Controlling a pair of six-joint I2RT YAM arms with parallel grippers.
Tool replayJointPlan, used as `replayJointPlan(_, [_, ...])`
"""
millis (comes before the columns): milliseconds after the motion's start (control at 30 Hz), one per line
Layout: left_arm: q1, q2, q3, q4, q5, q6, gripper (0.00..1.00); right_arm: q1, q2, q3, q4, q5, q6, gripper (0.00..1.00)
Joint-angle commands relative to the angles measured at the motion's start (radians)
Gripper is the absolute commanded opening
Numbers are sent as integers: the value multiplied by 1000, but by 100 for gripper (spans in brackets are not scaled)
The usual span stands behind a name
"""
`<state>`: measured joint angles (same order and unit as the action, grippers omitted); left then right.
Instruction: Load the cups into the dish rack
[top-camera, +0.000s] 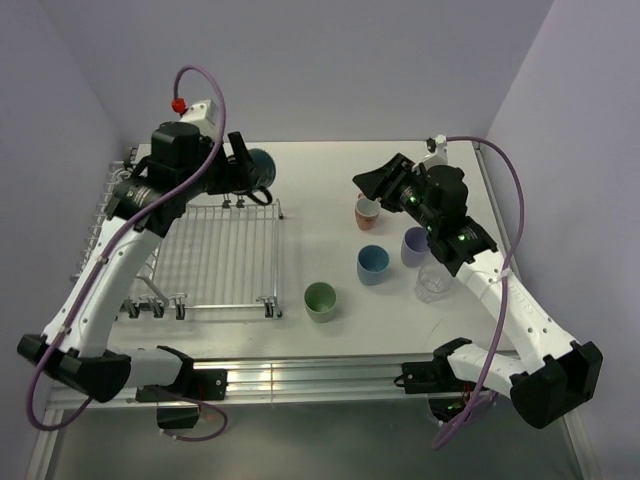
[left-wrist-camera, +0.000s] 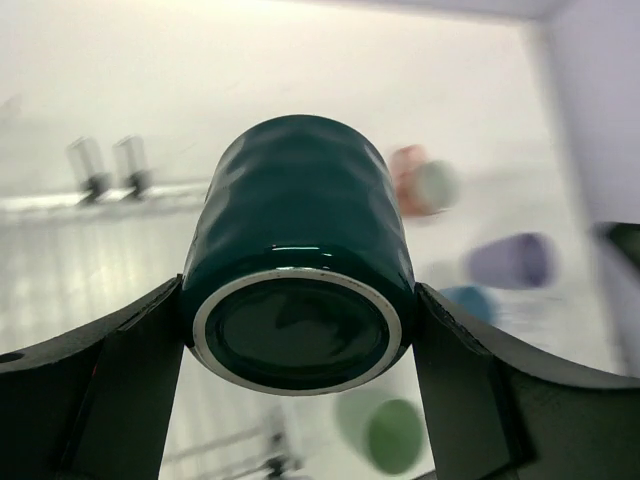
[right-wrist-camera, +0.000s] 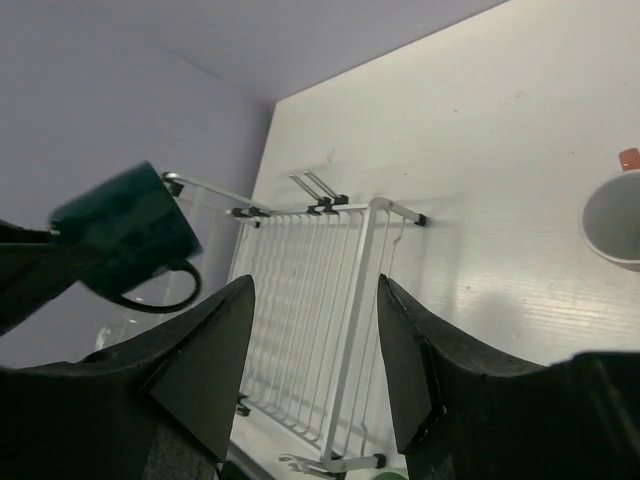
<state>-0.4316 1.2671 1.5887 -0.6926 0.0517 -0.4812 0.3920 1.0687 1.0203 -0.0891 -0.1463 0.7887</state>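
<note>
My left gripper (top-camera: 243, 165) is shut on the dark green mug (top-camera: 262, 166) and holds it in the air over the far right corner of the dish rack (top-camera: 215, 255). In the left wrist view the mug (left-wrist-camera: 300, 220) lies on its side between the fingers (left-wrist-camera: 135, 375), base towards the camera. On the table to the right stand the salmon cup (top-camera: 367, 213), lavender cup (top-camera: 414, 245), blue cup (top-camera: 373, 264), pale green cup (top-camera: 320, 301) and clear cup (top-camera: 433, 281). My right gripper (top-camera: 372, 184) is open and empty above the salmon cup (right-wrist-camera: 615, 220).
The rack's raised wire side basket (top-camera: 103, 215) runs along the table's left edge. The rack (right-wrist-camera: 320, 300) and the held mug (right-wrist-camera: 125, 230) show in the right wrist view. Purple walls close in the back and both sides. The right arm stretches over the clear cup.
</note>
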Motion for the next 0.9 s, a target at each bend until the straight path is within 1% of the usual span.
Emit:
replayJointPlan(0, [1,92,62,-246,-262,81,0,-1,25,64,-41,41,-65,60])
replayJointPlan(167, [2,221,94,-321,-403,90,0,22,99,129,-89,17,-108,60])
replayJointPlan(233, [2,282,112,-359,-427,90,0,33,125,145,-116,16,-127,60])
replayJointPlan(367, [19,365,137,-395,-490,84,0,38,140,144,-116,-2,-137,60])
replayJointPlan(733, [171,436,88,-318,-363,115,0,51,175,150,-117,-25,-146,60])
replayJointPlan(833, [209,443,71,-288,-281,130,0,54,188,152,-118,-32,-146,59])
replayJointPlan(867, [214,445,67,-285,-279,130,0,54,188,153,-116,-32,-146,59])
